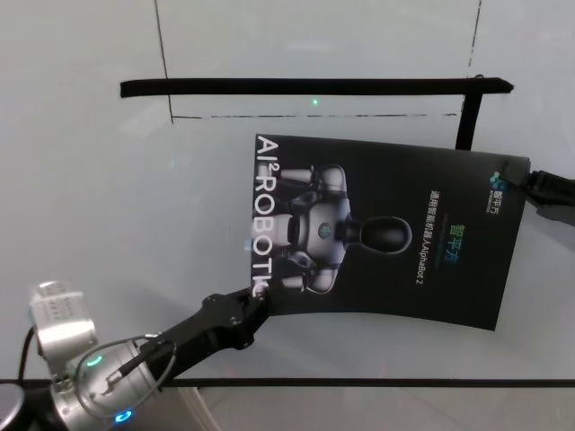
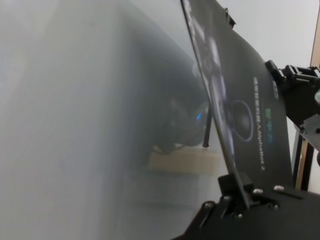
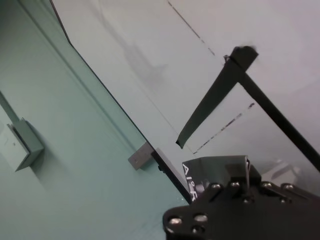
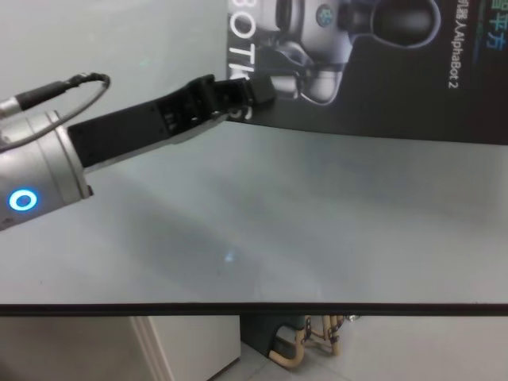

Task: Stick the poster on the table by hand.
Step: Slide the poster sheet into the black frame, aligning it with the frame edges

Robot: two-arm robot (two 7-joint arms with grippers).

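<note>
The dark poster (image 1: 404, 260) with the silver robot and white "ROBOT" letters hangs just over the pale grey table (image 1: 90, 224), held at two opposite corners. My left gripper (image 1: 260, 294) is shut on its near left corner. This grip also shows in the chest view (image 4: 252, 91) and in the left wrist view (image 2: 240, 192), where the sheet (image 2: 250, 115) rises tilted off the tabletop. My right gripper (image 1: 528, 182) is shut on the far right corner. The right wrist view shows the gripper's black body (image 3: 235, 175) by the poster's lettered edge (image 3: 192, 181).
A long black tape strip (image 1: 314, 87) lies across the table behind the poster, and a short strip (image 1: 467, 117) runs down from its right end. The table's dark front edge (image 4: 254, 308) is close below my left arm.
</note>
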